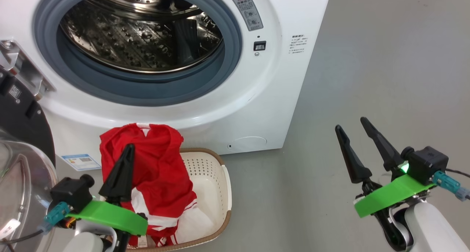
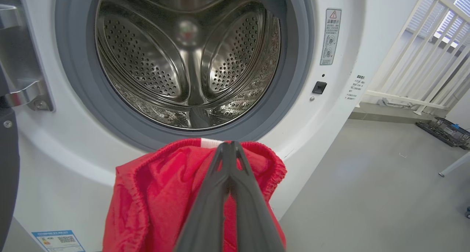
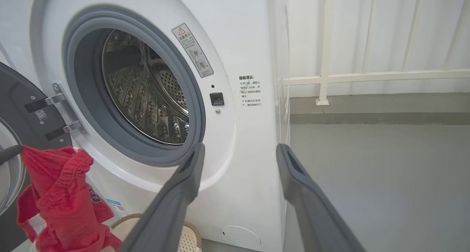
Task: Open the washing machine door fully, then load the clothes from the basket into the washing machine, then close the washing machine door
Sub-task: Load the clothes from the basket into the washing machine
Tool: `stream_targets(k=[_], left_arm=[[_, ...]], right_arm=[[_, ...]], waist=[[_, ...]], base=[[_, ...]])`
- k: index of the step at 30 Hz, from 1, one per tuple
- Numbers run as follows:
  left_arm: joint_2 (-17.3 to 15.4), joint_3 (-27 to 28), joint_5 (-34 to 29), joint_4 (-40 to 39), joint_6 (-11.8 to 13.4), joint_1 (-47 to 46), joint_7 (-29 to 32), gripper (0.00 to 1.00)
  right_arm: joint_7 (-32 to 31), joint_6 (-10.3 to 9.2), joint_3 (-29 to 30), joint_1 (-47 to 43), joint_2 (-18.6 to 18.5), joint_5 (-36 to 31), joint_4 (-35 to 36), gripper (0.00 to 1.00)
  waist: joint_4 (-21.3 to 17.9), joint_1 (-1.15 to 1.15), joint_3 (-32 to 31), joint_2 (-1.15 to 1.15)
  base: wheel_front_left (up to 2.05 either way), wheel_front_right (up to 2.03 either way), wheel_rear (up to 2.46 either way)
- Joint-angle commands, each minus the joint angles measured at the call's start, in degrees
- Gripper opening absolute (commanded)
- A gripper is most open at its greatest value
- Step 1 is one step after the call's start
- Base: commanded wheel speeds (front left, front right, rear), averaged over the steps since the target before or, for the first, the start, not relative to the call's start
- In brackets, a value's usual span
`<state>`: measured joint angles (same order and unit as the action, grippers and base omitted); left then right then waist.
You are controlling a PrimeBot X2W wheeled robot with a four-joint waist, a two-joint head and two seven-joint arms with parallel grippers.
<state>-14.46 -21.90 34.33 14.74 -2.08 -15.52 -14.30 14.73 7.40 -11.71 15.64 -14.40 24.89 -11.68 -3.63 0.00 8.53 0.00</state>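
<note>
The washing machine (image 1: 257, 108) stands with its steel drum (image 1: 139, 35) exposed. The washing machine door (image 1: 25, 123) is swung out to the left, black with a glass bowl. Below the opening sits the cream basket (image 1: 216, 178). My left gripper (image 1: 129, 147) is shut on the red clothes (image 1: 154, 164), which hang from it above the basket, partly still inside. In the left wrist view the left gripper (image 2: 229, 144) pinches the clothes (image 2: 161, 193) at a gathered hem, just under the drum (image 2: 187, 61). My right gripper (image 1: 350, 123) is open and holds nothing, over the floor to the machine's right.
Bare grey floor (image 1: 367, 79) lies right of the machine. A white railing (image 3: 323, 61) runs along the back wall, with a dark flat object (image 2: 444, 130) on the floor near it. The round filter cap (image 1: 249, 143) and a blue label (image 1: 80, 162) are low on the machine's front.
</note>
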Motion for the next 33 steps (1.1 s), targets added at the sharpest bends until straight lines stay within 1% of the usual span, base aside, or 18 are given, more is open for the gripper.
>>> stream_targets(k=[1, 9, 17, 23, 27, 33], left_arm=[[-1.51, 2.38, -0.43, -1.92, 0.47, -0.65, -0.7, 0.0], [-1.91, 2.5, -0.29, -5.43, 1.84, 0.6, -0.27, 0.0], [-2.1, 2.4, -0.14, -6.65, 2.19, -0.44, 0.26, 0.0], [-2.81, 2.27, -1.18, -7.57, 2.57, -3.87, 1.16, 0.0], [-2.85, 2.27, -1.57, -7.9, 2.39, -7.48, 1.61, 0.0], [-3.05, 3.32, -1.14, -5.82, 1.66, -14.61, 2.36, 0.0]], right_arm=[[0.27, 0.09, -0.76, -0.93, -0.58, 0.55, 1.44, 1.0], [0.27, 0.09, -0.76, -1.07, -0.97, 0.61, 1.63, 1.0], [0.27, 0.09, -0.55, -0.87, -0.84, 0.52, 1.65, 1.0], [0.27, 0.09, -0.54, -0.33, -0.59, 0.3, 1.86, 1.0], [0.27, 0.09, -0.4, 0.17, -0.44, 0.18, 2.03, 1.0], [0.27, 0.09, -0.57, 1.0, 0.16, -0.22, 2.37, 1.0]], waist=[[-0.04, 0.0, -0.06, 0.0], [-0.3, 0.0, -0.2, 0.0], [-0.32, 0.0, 0.49, 0.0], [-0.33, 0.0, 1.78, 0.0], [-0.45, 0.0, 2.95, 0.0], [-1.29, 0.0, 5.51, 0.0]], base=[[0.0, 0.0, 0.0], [0.0, 0.0, 0.0], [0.0, 0.0, 0.0], [0.0, 0.0, 0.0], [0.0, 0.0, 0.0], [0.0, 0.0, 0.0]])
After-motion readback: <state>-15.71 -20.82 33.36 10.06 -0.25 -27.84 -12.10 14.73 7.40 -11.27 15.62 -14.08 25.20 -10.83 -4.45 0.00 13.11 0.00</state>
